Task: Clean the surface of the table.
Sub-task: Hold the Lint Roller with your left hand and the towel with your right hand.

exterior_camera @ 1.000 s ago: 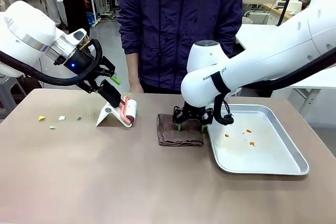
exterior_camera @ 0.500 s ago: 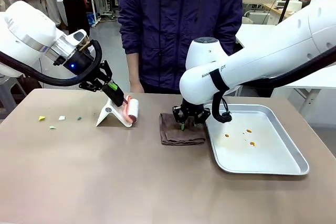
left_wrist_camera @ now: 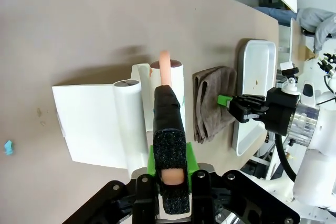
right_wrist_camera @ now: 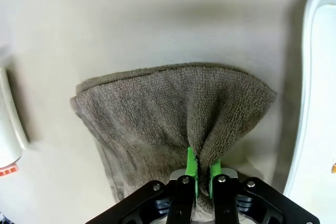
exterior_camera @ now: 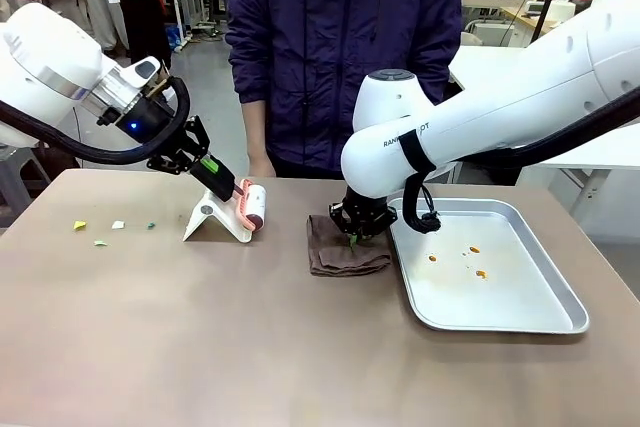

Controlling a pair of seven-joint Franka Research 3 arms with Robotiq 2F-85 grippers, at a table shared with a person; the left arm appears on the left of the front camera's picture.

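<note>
Stretching across the front view, the tan worktop (exterior_camera: 200, 347) is seen with a person (exterior_camera: 340, 47) standing at its far side. The left hand (exterior_camera: 215, 175) is closed on the pink handle (exterior_camera: 240, 209) of a white roller (exterior_camera: 252, 207); in the left wrist view the handle (left_wrist_camera: 165, 66) is clamped between the fingers (left_wrist_camera: 169, 129) of that hand (left_wrist_camera: 169, 145), and the roller (left_wrist_camera: 176, 85) is seen just beside a white stand (left_wrist_camera: 89, 124). In the front view the stand (exterior_camera: 205, 217) is set on the worktop left of centre, with the roller at its right edge; whether the two touch cannot be told.

The right hand (exterior_camera: 352, 237) is closed on a brown cloth (exterior_camera: 345, 257) near the middle of the worktop; in the right wrist view a fold of the cloth (right_wrist_camera: 157, 108) is pinched between the green pads (right_wrist_camera: 191, 163) of that hand (right_wrist_camera: 202, 169), and the cloth is drawn into creases towards the pinch; the rest of it is spread on the worktop (right_wrist_camera: 131, 14).

A silver tray (exterior_camera: 500, 325) is placed just right of the cloth; a few orange crumbs (exterior_camera: 433, 258) are scattered in it. Small scraps (exterior_camera: 79, 225), yellow, white and green, are scattered on the worktop near its left edge, well apart from the stand.
</note>
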